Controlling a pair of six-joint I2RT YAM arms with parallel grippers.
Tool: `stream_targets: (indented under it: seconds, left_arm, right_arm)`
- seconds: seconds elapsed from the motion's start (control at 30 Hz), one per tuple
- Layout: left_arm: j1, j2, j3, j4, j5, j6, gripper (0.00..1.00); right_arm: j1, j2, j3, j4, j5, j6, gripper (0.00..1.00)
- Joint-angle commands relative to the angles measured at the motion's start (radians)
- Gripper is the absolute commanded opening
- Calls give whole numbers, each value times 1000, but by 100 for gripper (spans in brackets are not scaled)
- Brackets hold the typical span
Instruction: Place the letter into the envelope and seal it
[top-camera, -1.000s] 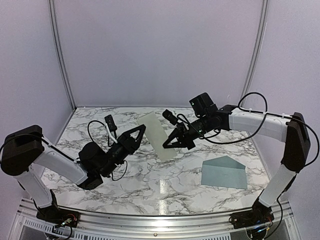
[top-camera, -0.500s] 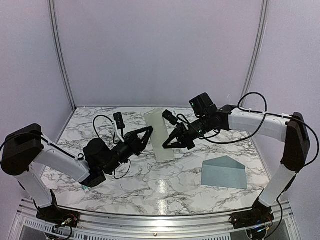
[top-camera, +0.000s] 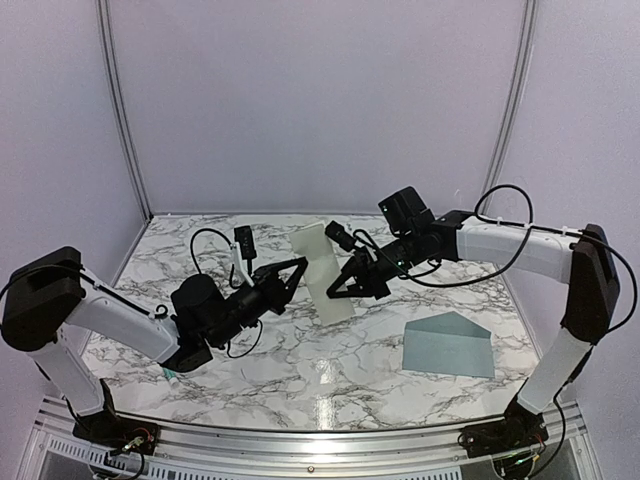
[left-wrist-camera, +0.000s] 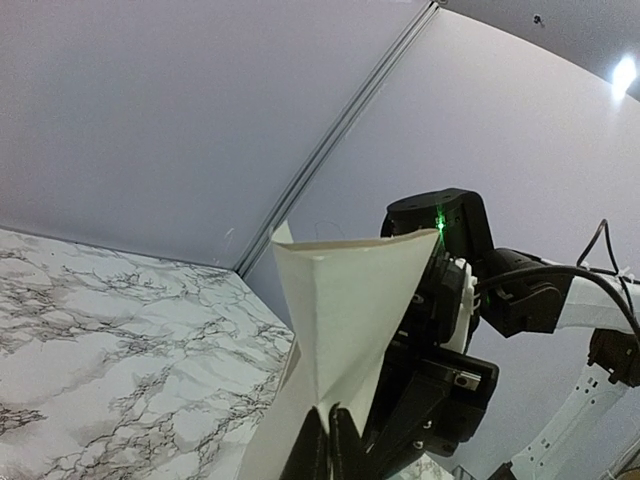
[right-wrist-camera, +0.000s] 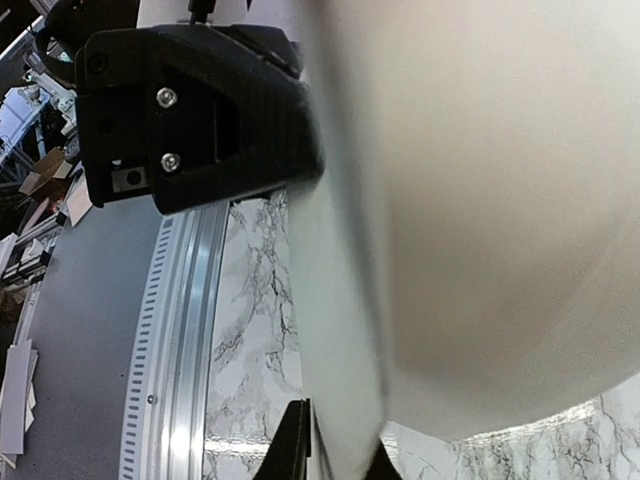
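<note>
One envelope (top-camera: 447, 347) lies flat on the counter (top-camera: 300, 370), in its near right part. Its long axis runs left to right, dipping a little toward the near side at the right end. Its triangular flap is open and points to the far side.

One cream letter (top-camera: 321, 256) is off the counter, held up between the two arms. It stands steeply, with its long axis running from a far, high end down to a near, low end. The left wrist view shows a crease down the sheet.

There are two claws, and both are on the letter. The left claw (top-camera: 297, 268) meets the sheet's left edge; in its wrist view the fingers (left-wrist-camera: 345, 447) sit almost together with the paper pinched between them. The right claw (top-camera: 336, 289) grips the sheet from the right, low down. In its own wrist view the blurred paper edge passes between two closely set fingers (right-wrist-camera: 294, 443).

The envelope touches neither claw. It lies well apart from both, to the near right of the right claw and under the right arm's forearm span.
</note>
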Motion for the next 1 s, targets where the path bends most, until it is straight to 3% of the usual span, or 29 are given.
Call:
stream_targets:
  seconds: [0.0,0.1,0.27,0.6,0.97]
  left_arm:
    - [-4,-50,-4,-1,17,31,2]
    - [-3,-58,-9,-1,11,38,1]
    - [-2,-68,-23,-1,-5,47,1]
    - [-2,-50,-20,-3,7,40,1]
    - [-2,-37,5,-14,13,37,2]
  right_arm:
    - [-16,-35,7,-3,42,-11,10]
    - [-19,-42,7,-5,63,-7,17]
    - [-41,-66,17,-13,84,-10,21]
    - [-69,-65,28,-5,-56,-16,34]
    - [-52,3,69,-14,-117,-5,29]
